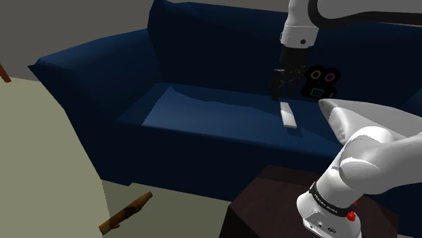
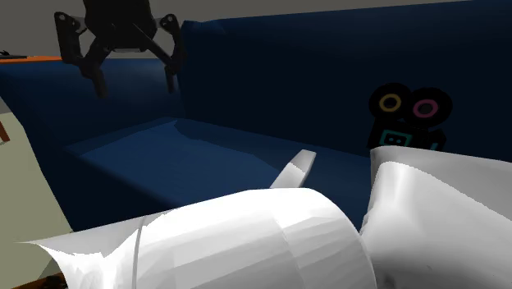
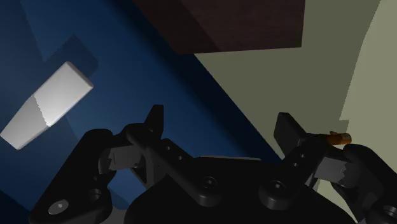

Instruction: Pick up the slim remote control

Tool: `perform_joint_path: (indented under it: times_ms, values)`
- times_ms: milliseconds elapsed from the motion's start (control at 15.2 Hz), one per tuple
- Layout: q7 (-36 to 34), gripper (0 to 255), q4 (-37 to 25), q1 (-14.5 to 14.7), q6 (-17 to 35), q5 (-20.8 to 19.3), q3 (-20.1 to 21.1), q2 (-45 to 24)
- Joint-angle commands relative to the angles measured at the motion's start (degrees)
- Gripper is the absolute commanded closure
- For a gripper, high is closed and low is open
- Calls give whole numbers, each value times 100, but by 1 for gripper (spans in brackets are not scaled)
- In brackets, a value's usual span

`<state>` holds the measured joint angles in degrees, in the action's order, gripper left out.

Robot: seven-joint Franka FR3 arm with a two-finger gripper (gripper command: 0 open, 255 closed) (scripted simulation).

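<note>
A dark blue sofa (image 1: pixel 203 108) spread across the upper and middle part of the shoulder view, its seat cushion lit paler than the backrest. The white arm (image 1: pixel 365 155) rose from the lower right of that frame, above the dark brown stand (image 1: pixel 270 203), and came down again from the top edge right of centre. A black object with coloured rings (image 1: pixel 321 81) leaned against the backrest at the right of the seat. The black gripper (image 1: pixel 282 93) hung over the cushion with its fingers spread apart and nothing between them, as it also showed in the upper left of the second exterior view (image 2: pixel 135 82). The slim remote control (image 1: pixel 289 116) was pale grey and lay flat on the seat just below the fingertips and slightly to their right in the shoulder view, apart from them. In the wrist view it (image 3: pixel 48 105) sat outside the gap of the gripper (image 3: pixel 221 124), out beyond one finger.
</note>
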<state>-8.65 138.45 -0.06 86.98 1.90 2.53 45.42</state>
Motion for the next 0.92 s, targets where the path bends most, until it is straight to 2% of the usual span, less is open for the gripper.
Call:
perform_joint_path:
  times_ms: [0,858]
  values:
    - [0,0,0,0,0,0,0,0]
    - [-364,0,848,-1138,2228,-712,-847,-903]
